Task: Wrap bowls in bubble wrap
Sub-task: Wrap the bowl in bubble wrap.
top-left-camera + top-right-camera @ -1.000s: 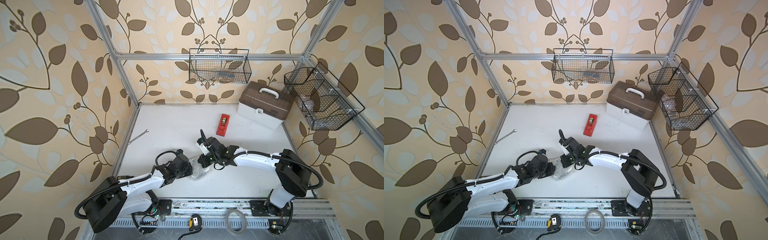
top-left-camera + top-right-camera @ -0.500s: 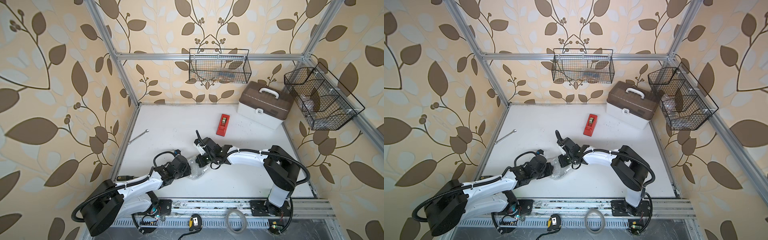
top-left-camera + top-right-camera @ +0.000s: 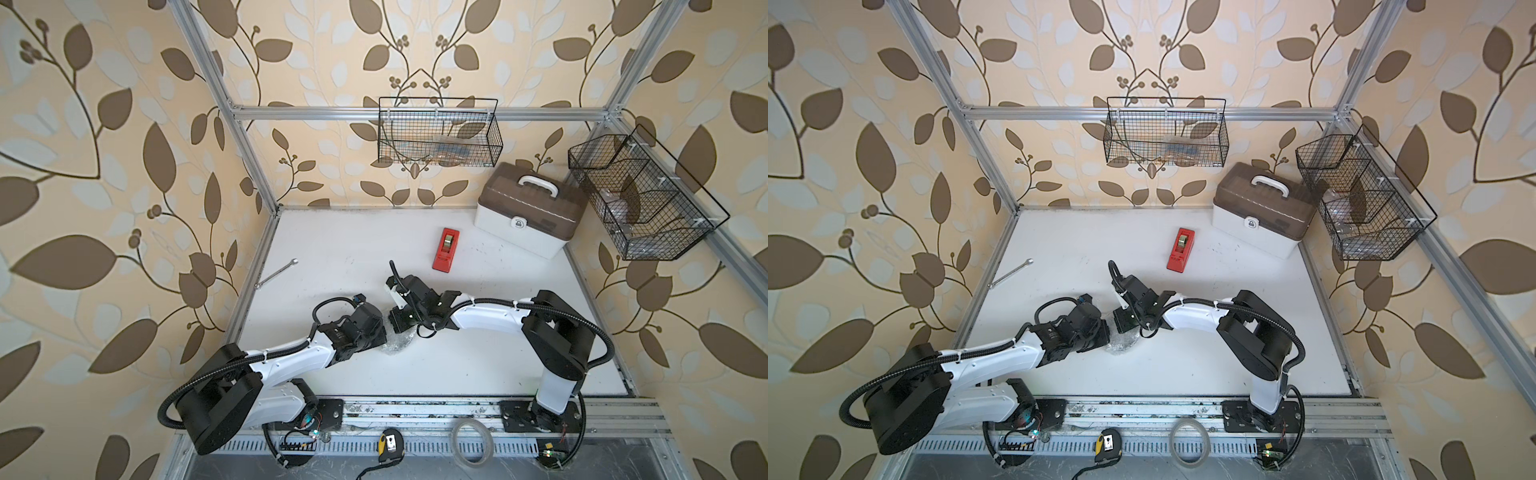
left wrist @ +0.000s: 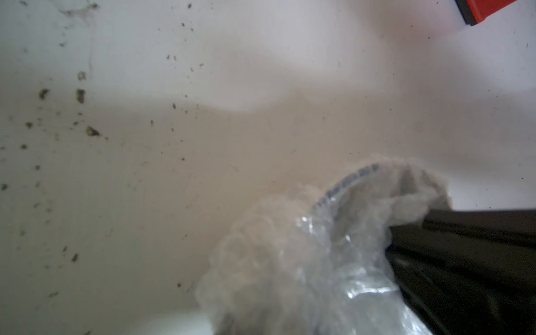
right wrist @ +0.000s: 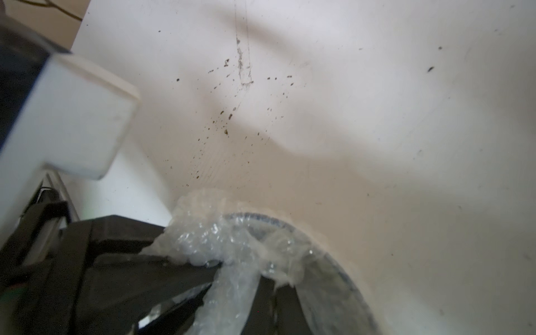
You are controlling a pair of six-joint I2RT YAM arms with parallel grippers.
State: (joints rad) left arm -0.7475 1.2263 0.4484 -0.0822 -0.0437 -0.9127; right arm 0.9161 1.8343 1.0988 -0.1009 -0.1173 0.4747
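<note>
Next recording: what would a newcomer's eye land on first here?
The left claw and right claw meet mid-table over a crumpled wad of bubble wrap, and the clear bowl shows its rim through the wrap in the right wrist view. Behind them a red tape dispenser lies on the white table. A brown-lidded toolbox sits in the far right corner.

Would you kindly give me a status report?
Right gripper shut on clear bubble wrap sheet; left gripper at it, grip unclear. Wrap bunched over small clear glass bowl. Red tape dispenser well apart.
</note>
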